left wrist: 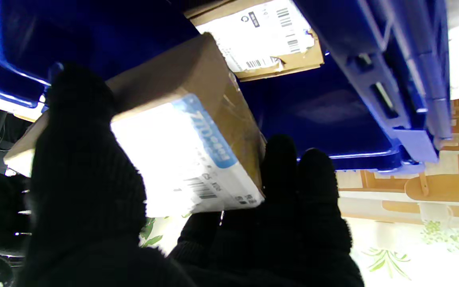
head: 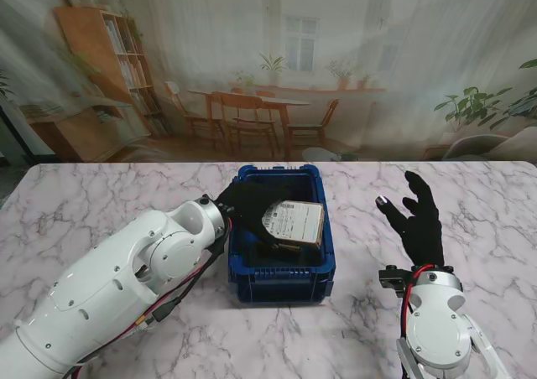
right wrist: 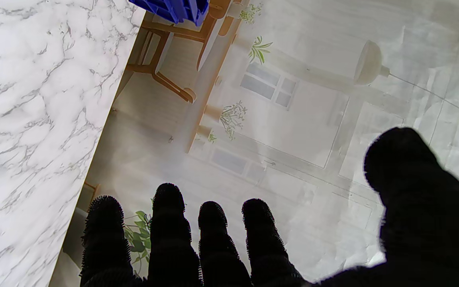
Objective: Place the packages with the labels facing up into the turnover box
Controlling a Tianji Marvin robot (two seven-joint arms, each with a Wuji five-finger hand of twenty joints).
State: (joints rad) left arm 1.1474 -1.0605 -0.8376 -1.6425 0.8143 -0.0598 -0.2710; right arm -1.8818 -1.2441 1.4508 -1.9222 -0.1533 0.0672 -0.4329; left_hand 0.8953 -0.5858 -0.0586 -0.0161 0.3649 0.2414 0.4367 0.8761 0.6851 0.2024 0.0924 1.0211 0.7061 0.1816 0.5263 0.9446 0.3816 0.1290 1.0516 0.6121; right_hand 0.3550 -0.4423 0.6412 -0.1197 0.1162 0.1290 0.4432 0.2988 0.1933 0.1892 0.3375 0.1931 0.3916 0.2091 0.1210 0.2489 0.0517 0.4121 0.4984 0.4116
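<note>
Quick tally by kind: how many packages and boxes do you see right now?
Packages: 2, one held by the left hand over the box, one lying inside with its label up
Turnover box: 1
Total: 3

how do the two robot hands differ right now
The left robot hand is inside the blue turnover box, shut on a labelled package. The right robot hand hovers over bare marble table, fingers spread, holding nothing. Both wear black gloves.
</note>
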